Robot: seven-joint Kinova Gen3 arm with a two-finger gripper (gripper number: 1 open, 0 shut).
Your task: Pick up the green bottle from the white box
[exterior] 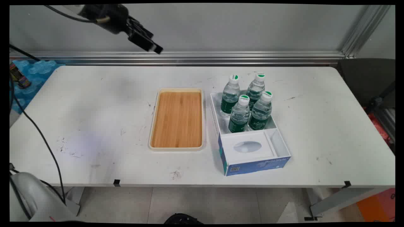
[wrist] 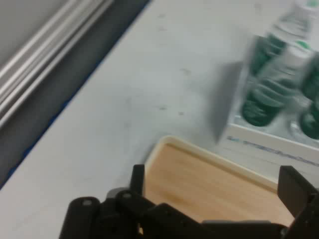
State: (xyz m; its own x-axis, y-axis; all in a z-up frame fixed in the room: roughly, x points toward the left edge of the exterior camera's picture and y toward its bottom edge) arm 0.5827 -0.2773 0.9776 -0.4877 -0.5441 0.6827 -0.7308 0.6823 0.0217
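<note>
- The black two-finger hand (exterior: pixel 148 44) is raised high above the far left part of the white desk (exterior: pixel 94 126), near the top of the main view, tilted down and to the right.
- In the hand view its two fingers (wrist: pixel 138 180) stand well apart, one at the left and one at the right of the picture, with nothing between them; the hand is spread and holds nothing.
- The hand touches nothing. The thing nearest below it is a shallow tray (exterior: pixel 177 119) with a cream rim and a bamboo-coloured wooden floor, lying flat near the middle of the desk.
- The hand view looks down on one corner of this tray (wrist: pixel 209 184), seen between the fingers.
- Just beside the tray, to its right in the main view, stands an open white cardboard box with blue outer sides (exterior: pixel 252 165).
- The far compartment of the box holds four clear water bottles (exterior: pixel 240 115), upright and close together, each with a green label and a white cap with a green top.
- The near compartment of the box holds a white insert with an oval hollow (exterior: pixel 247 146); a narrow slot runs along its right side.
- In the hand view the bottles (wrist: pixel 269 94) appear blurred at the upper right, beyond the tray.
</note>
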